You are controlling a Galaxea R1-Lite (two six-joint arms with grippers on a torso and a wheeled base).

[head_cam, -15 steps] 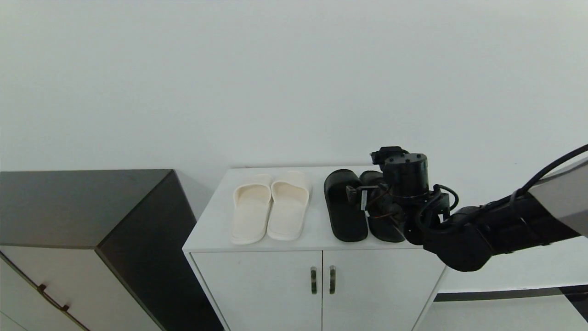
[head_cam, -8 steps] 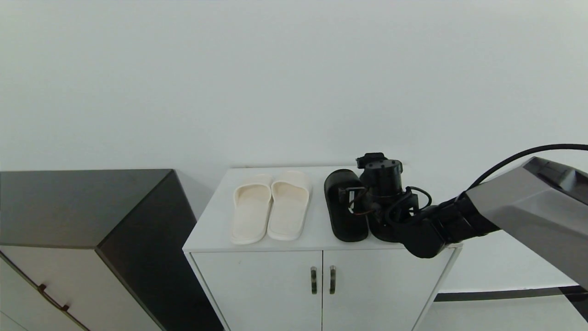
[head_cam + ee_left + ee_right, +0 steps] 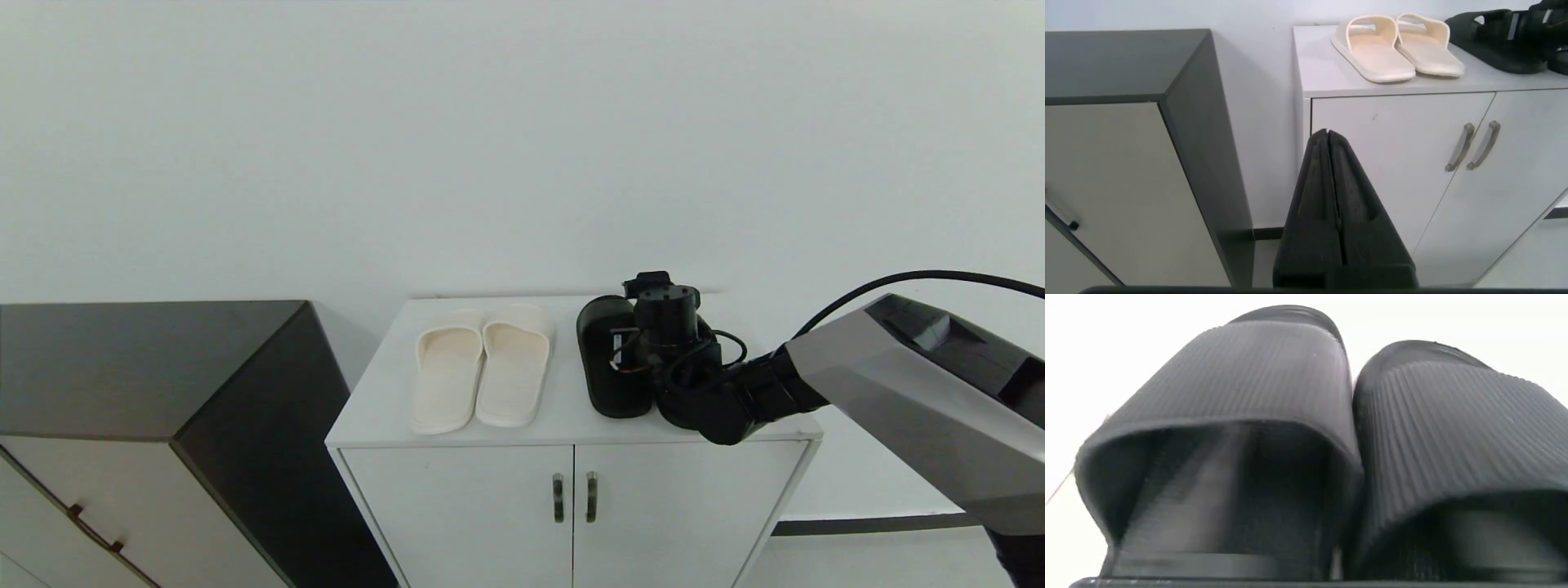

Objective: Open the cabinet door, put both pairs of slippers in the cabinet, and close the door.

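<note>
A white cabinet (image 3: 371,416) stands with both doors shut, its two handles (image 3: 573,496) side by side at the middle. On its top lie a pair of cream slippers (image 3: 482,367) and, to their right, a pair of black slippers (image 3: 608,367). My right gripper (image 3: 653,347) is low over the black pair and hides most of the right-hand slipper. The right wrist view looks straight into the ribbed straps of the two black slippers (image 3: 1249,400) from very close. My left gripper (image 3: 1328,139) is shut and empty, held low in front of the cabinet's left door (image 3: 1388,131).
A dark-topped cabinet (image 3: 147,367) with pale drawer fronts stands close to the left of the white one. A plain wall runs right behind both. Open floor (image 3: 882,555) lies to the right of the white cabinet.
My right arm has swung left and farther in over the cabinet top, bringing its gripper down close onto the black slippers. The cream slippers and the doors have not moved.
</note>
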